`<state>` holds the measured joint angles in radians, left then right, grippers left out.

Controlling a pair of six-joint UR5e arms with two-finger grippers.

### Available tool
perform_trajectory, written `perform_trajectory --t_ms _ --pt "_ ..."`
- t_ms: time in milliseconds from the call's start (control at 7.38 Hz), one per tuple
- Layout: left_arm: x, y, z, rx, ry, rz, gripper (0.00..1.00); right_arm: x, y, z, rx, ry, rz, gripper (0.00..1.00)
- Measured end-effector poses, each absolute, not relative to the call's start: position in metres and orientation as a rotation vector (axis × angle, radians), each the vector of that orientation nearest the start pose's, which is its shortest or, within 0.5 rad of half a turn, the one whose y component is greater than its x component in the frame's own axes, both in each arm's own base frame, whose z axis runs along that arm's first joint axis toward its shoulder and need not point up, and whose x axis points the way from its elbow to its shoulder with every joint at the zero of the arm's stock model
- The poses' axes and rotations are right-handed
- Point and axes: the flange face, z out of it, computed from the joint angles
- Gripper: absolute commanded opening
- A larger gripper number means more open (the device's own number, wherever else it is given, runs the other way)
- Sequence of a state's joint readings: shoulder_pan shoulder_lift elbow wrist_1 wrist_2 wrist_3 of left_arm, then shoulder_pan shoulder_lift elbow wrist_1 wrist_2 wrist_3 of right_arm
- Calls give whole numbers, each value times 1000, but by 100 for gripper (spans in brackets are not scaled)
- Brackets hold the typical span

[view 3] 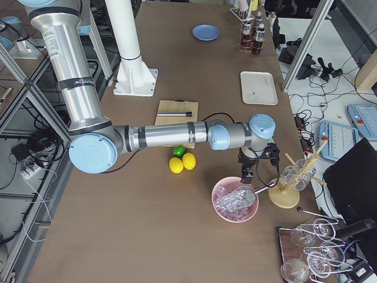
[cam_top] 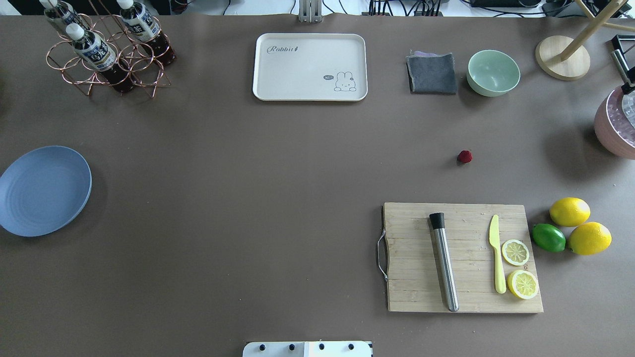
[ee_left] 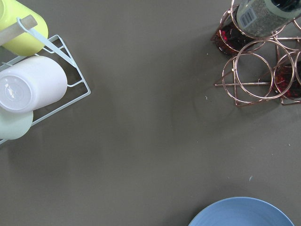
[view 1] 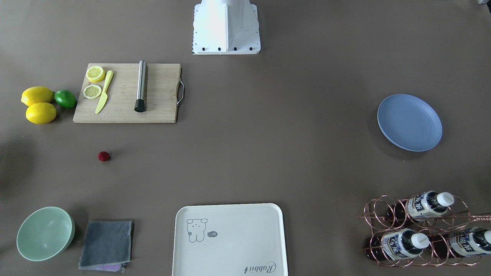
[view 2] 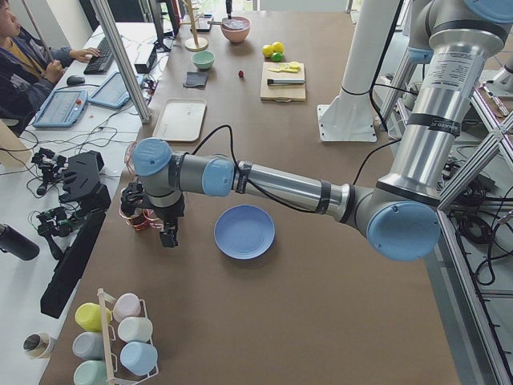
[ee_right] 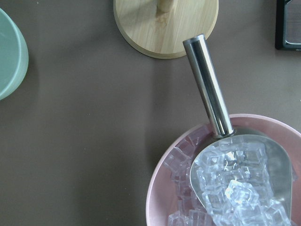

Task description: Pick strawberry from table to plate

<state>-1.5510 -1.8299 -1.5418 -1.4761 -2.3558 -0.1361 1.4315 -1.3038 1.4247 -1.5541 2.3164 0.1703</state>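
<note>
The strawberry (view 1: 104,156) lies on the table (view 1: 268,153), well apart from both grippers. The plate (view 2: 244,232) sits just beside the left gripper (view 2: 167,233). The right gripper (view 3: 246,177) hangs over an ice bowl (view 3: 219,207). Both grippers are open and empty.

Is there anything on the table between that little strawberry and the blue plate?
Nothing: the overhead view shows only bare table between the strawberry and the plate.
</note>
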Motion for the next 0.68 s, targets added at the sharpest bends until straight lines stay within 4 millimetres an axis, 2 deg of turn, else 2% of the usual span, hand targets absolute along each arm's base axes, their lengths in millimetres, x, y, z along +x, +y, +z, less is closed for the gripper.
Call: perform_trajectory --t_ms 271,678 --pt "-42 -586 550 50 788 -59 98 -18 -615 580 19 -761 -19 100" --pt "-32 -550 600 101 791 -14 98 -17 -617 576 24 -764 -17 100"
